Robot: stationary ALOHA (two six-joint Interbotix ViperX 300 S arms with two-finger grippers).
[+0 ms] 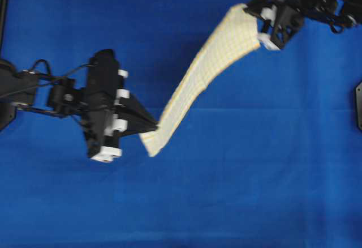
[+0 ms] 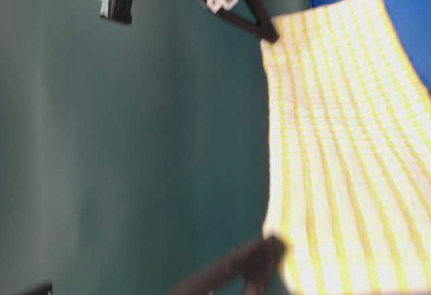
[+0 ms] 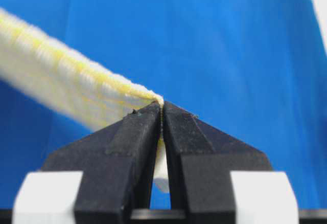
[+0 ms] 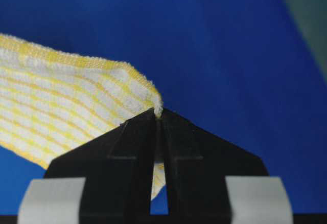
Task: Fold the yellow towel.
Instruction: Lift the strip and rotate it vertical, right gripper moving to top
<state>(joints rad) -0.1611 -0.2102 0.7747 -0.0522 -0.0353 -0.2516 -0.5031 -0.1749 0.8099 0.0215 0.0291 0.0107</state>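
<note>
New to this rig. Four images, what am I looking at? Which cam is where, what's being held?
It is a two-armed table robot folding a towel.

The overhead view looks straight down on a blue table cover. The left gripper pinches one towel corner, and the right gripper pinches another, so the towel hangs stretched between them, off the cover.

The table-level view looks from the side: the towel fills the right half, with one gripper on its top corner. A dark blurred shape at the bottom is probably the other gripper.

The last two views come from cameras on the wrists, looking along the fingers. Each shows black fingers shut on the towel's edge.
</note>
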